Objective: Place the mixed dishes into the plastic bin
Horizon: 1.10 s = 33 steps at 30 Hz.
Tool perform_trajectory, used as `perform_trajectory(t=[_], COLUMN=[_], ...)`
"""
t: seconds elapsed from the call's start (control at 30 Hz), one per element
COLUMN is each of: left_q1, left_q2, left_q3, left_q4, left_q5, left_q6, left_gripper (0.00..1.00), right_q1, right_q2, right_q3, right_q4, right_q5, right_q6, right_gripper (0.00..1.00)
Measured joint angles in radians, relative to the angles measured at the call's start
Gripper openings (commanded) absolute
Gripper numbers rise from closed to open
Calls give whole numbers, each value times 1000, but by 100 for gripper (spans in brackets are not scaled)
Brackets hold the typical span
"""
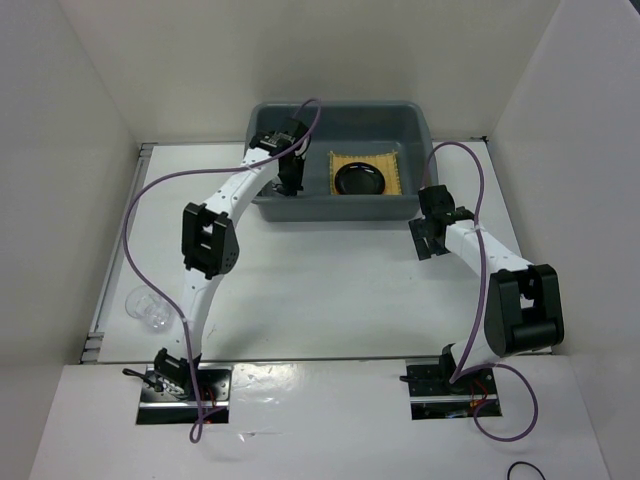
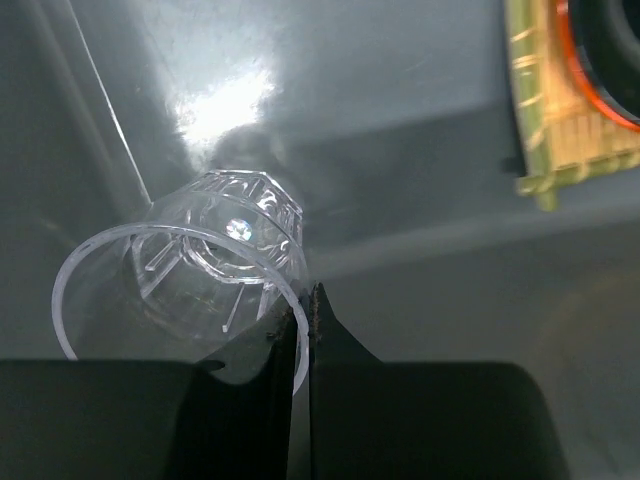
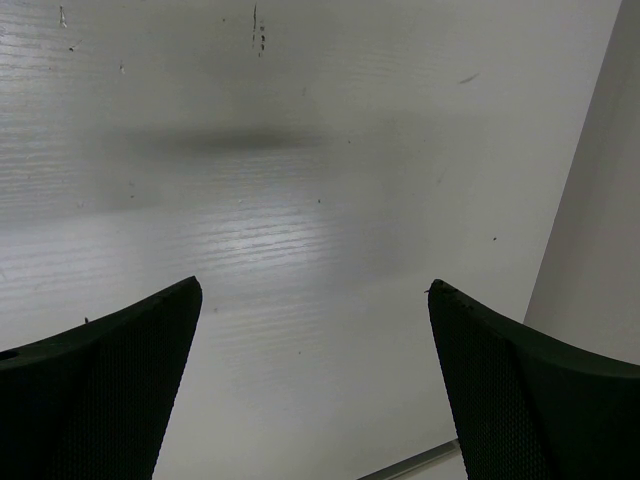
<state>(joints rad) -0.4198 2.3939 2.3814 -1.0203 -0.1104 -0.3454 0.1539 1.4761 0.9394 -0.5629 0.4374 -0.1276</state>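
Observation:
The grey plastic bin [image 1: 420, 130] stands at the back of the table. Inside it the tan woven mat [image 1: 392, 180] lies flat, with the black plate [image 1: 360, 180] on it; in the left wrist view an orange plate rim [image 2: 575, 70] shows under the black one [image 2: 620, 40], on the mat [image 2: 545, 130]. My left gripper [image 1: 290, 185] is inside the bin's left part, shut on the rim of a clear cup [image 2: 215, 270] held upright just above the bin floor [image 2: 420, 150]. A second clear cup [image 1: 150, 310] lies on the table at the left. My right gripper [image 1: 428, 242] is open and empty over bare table.
White walls enclose the table on the left, back and right. A metal strip [image 1: 115, 270] runs along the table's left edge beside the second cup. The right wrist view shows white tabletop [image 3: 300, 200] and the right wall [image 3: 600, 250].

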Motion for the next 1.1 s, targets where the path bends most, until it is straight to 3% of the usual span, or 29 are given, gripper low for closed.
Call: perform_trajectory(t=[0.17, 0.23, 0.3, 0.33, 0.47, 0.57, 0.63, 0.67, 0.83, 0.93, 1.1], left_q1=[2, 0, -3, -5, -8, -11, -14, -15, -27, 10, 287], left_q2=[12, 20, 31, 37, 47, 47, 42, 28, -161, -423, -881], left_q3=[0, 1, 1, 3, 24, 69, 119, 137, 171, -42, -711], left_q4=[-1, -1, 0, 3, 5, -21, -43, -53, -129, -152, -156], left_q5=[-1, -1, -1, -4, -14, -42, -97, -137, -490, -646, -688], left_q6=[6, 6, 7, 6, 8, 1, -6, -9, -120, -253, -595], left_gripper=[1, 11, 26, 51, 84, 89, 100, 100, 100, 100, 100], right_q1=[0, 0, 0, 0, 0, 0, 0, 0, 9, 25, 43], right_q2=[0, 0, 0, 0, 0, 0, 0, 0, 0, 0, 0], right_q3=[0, 0, 0, 0, 0, 0, 0, 0, 0, 0, 0], right_q4=[0, 0, 0, 0, 0, 0, 0, 0, 0, 0, 0], right_q5=[0, 0, 0, 0, 1, 4, 4, 5, 8, 11, 19], right_q6=[0, 0, 0, 0, 0, 0, 0, 0, 0, 0, 0], right_gripper=[98, 98, 98, 98, 98, 98, 98, 98, 98, 98, 98])
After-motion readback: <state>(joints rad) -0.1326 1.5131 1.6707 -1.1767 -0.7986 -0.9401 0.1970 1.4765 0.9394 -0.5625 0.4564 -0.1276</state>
